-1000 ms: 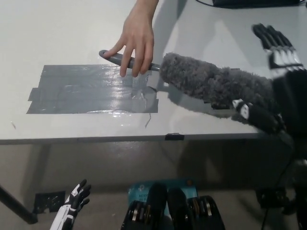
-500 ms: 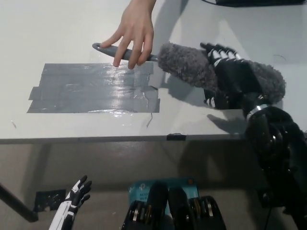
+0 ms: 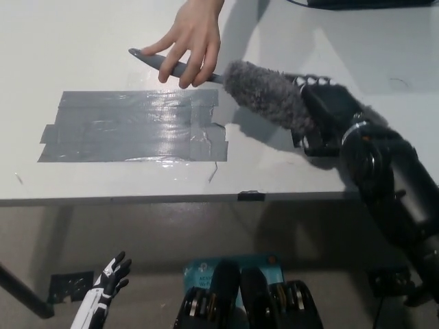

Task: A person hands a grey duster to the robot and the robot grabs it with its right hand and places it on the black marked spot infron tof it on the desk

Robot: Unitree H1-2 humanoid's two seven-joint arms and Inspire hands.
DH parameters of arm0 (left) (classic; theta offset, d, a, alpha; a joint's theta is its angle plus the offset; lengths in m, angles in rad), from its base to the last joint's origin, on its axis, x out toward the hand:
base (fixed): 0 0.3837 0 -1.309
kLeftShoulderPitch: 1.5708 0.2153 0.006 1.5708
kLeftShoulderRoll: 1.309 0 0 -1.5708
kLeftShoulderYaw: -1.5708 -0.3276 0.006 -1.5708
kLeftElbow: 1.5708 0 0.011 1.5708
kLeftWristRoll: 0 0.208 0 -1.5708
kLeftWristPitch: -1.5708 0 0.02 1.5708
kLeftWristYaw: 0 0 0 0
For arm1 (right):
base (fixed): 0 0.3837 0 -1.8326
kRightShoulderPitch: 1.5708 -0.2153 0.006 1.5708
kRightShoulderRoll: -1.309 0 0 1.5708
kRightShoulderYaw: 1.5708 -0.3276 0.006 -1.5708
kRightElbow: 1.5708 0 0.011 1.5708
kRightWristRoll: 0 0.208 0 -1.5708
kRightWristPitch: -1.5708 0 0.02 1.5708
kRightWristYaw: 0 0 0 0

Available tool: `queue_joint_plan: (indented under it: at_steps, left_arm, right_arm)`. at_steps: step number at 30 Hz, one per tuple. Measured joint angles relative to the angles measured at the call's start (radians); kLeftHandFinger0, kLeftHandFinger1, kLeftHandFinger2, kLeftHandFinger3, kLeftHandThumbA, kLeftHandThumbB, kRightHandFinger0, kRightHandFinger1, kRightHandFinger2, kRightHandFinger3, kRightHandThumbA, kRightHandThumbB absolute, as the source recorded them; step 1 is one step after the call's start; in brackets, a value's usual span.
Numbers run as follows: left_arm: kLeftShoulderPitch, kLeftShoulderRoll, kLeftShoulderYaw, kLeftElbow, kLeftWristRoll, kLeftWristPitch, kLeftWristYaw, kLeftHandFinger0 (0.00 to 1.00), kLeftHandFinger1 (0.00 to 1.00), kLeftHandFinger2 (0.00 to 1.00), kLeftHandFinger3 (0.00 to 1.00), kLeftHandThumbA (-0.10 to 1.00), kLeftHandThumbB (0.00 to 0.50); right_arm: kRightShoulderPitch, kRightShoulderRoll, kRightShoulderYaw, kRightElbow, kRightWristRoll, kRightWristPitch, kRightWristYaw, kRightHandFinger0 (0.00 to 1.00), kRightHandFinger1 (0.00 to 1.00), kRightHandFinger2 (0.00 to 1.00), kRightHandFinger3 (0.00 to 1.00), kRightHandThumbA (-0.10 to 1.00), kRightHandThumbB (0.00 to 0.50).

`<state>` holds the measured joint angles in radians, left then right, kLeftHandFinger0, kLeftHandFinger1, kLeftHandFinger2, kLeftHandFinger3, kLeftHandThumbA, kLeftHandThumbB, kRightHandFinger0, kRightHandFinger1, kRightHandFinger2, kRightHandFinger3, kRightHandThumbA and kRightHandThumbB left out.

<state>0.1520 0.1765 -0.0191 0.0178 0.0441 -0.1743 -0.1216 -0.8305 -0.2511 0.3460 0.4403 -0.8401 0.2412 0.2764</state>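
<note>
A person's hand (image 3: 191, 35) holds the grey duster (image 3: 264, 92) by its thin handle (image 3: 154, 60), just beyond the far edge of the shiny dark-grey tape patch (image 3: 130, 127) on the desk. The fluffy head points right. My black right hand (image 3: 328, 113) lies over the head's right end, fingers curled over the top and thumb underneath, hiding that end. The duster hangs slightly above the desk, right of the patch. My white left hand (image 3: 104, 293) rests low at the lower left, below the desk, fingers apart.
The white desk's front edge (image 3: 137, 200) runs across the middle, with a small black clip (image 3: 250, 196) on it. A dark object (image 3: 370, 3) sits at the far right back. A blue item (image 3: 206, 269) lies on the floor below.
My right hand swung in from the right, came down over the duster's fluffy head and closed around its right end. The person's hand shifted the handle slightly away and left.
</note>
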Motion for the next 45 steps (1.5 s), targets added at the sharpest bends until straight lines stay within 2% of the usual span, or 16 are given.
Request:
queue_joint_plan:
  at_steps: [2, 3, 4, 6, 8, 11, 13, 17, 25, 26, 29, 31, 36, 39, 43, 45]
  left_arm:
    - [0.000, 0.000, 0.000, 0.000, 0.002, 0.000, 0.000, 1.00, 1.00, 1.00, 1.00, 1.00, 0.255]
    - [0.000, 0.000, 0.000, 0.000, 0.002, 0.000, 0.000, 1.00, 1.00, 1.00, 1.00, 1.00, 0.252]
    - [0.000, 0.000, 0.000, 0.001, 0.003, 0.000, 0.000, 1.00, 1.00, 1.00, 1.00, 1.00, 0.253]
    - [0.000, 0.000, 0.000, 0.001, 0.004, 0.001, 0.000, 1.00, 1.00, 1.00, 1.00, 1.00, 0.255]
    - [0.000, 0.000, 0.000, 0.001, 0.005, 0.002, 0.000, 1.00, 1.00, 1.00, 1.00, 1.00, 0.267]
    - [0.000, 0.000, 0.000, 0.001, 0.005, 0.003, 0.000, 1.00, 1.00, 1.00, 1.00, 1.00, 0.235]
    - [0.000, 0.000, 0.000, 0.001, 0.005, 0.003, 0.000, 1.00, 1.00, 1.00, 1.00, 1.00, 0.231]
    - [0.000, 0.000, 0.000, 0.001, 0.008, 0.005, 0.000, 1.00, 1.00, 1.00, 1.00, 1.00, 0.262]
    - [-0.001, 0.000, 0.000, 0.000, 0.019, 0.009, 0.000, 1.00, 1.00, 1.00, 1.00, 1.00, 0.226]
    - [-0.001, 0.000, 0.000, -0.001, 0.020, 0.009, 0.000, 1.00, 1.00, 1.00, 1.00, 1.00, 0.222]
    - [-0.001, 0.000, 0.000, -0.006, 0.023, 0.010, 0.000, 1.00, 1.00, 1.00, 1.00, 1.00, 0.222]
    - [-0.001, 0.000, 0.000, -0.016, 0.026, 0.014, 0.000, 1.00, 1.00, 1.00, 1.00, 1.00, 0.226]
    - [-0.006, 0.000, 0.000, -0.022, 0.029, 0.024, 0.000, 1.00, 1.00, 1.00, 1.00, 1.00, 0.223]
    - [-0.013, 0.000, 0.000, -0.023, 0.030, 0.029, 0.000, 1.00, 1.00, 1.00, 1.00, 1.00, 0.225]
    - [-0.012, 0.000, 0.001, -0.024, 0.030, 0.033, 0.000, 1.00, 1.00, 1.00, 1.00, 1.00, 0.239]
    - [-0.013, 0.000, 0.001, -0.023, 0.029, 0.034, 0.000, 1.00, 1.00, 1.00, 1.00, 1.00, 0.230]
  right_arm:
    - [-0.006, 0.007, -0.009, 0.026, 0.001, -0.009, -0.035, 0.06, 0.29, 0.56, 0.62, -0.04, 0.244]
    - [-0.006, 0.010, -0.011, 0.036, 0.001, -0.013, -0.052, 0.00, 0.30, 0.59, 0.64, -0.09, 0.218]
    - [-0.005, 0.014, -0.012, 0.046, 0.002, -0.017, -0.068, 0.00, 0.28, 0.57, 0.62, -0.10, 0.201]
    - [-0.005, 0.019, -0.013, 0.059, 0.002, -0.026, -0.102, 0.00, 0.36, 0.70, 0.71, -0.10, 0.179]
    - [-0.005, 0.023, -0.016, 0.069, 0.002, -0.034, -0.134, 0.00, 0.34, 0.68, 0.66, -0.10, 0.188]
    - [0.000, 0.030, -0.022, 0.081, 0.002, -0.052, -0.181, 0.00, 0.33, 0.71, 0.71, -0.10, 0.180]
    - [0.007, 0.033, -0.024, 0.083, 0.002, -0.064, -0.211, 0.00, 0.39, 0.79, 0.83, -0.10, 0.175]
    - [0.017, 0.037, -0.032, 0.083, 0.004, -0.098, -0.274, 0.00, 0.41, 0.81, 0.83, -0.10, 0.150]
    - [0.003, 0.032, -0.092, 0.052, 0.039, -0.196, -0.376, 0.01, 0.45, 0.84, 0.82, -0.10, 0.155]
    - [-0.004, 0.029, -0.099, 0.050, 0.047, -0.206, -0.379, 0.00, 0.43, 0.84, 0.80, -0.10, 0.161]
    - [-0.054, -0.002, -0.115, 0.065, 0.076, -0.240, -0.375, 0.01, 0.52, 0.89, 0.99, -0.10, 0.130]
    - [-0.110, -0.040, -0.113, 0.111, 0.097, -0.262, -0.347, 0.06, 0.61, 0.92, 1.00, -0.10, 0.150]
    - [-0.203, -0.113, -0.081, 0.246, 0.123, -0.300, -0.286, 0.06, 0.58, 0.89, 0.98, -0.10, 0.194]
    - [-0.230, -0.141, -0.050, 0.320, 0.126, -0.320, -0.261, 0.14, 0.68, 0.96, 1.00, -0.10, 0.163]
    - [-0.223, -0.152, -0.023, 0.361, 0.130, -0.332, -0.226, 0.13, 0.67, 0.94, 1.00, -0.10, 0.163]
    - [-0.222, -0.155, -0.009, 0.391, 0.132, -0.337, -0.203, 0.22, 0.71, 0.98, 1.00, -0.10, 0.171]
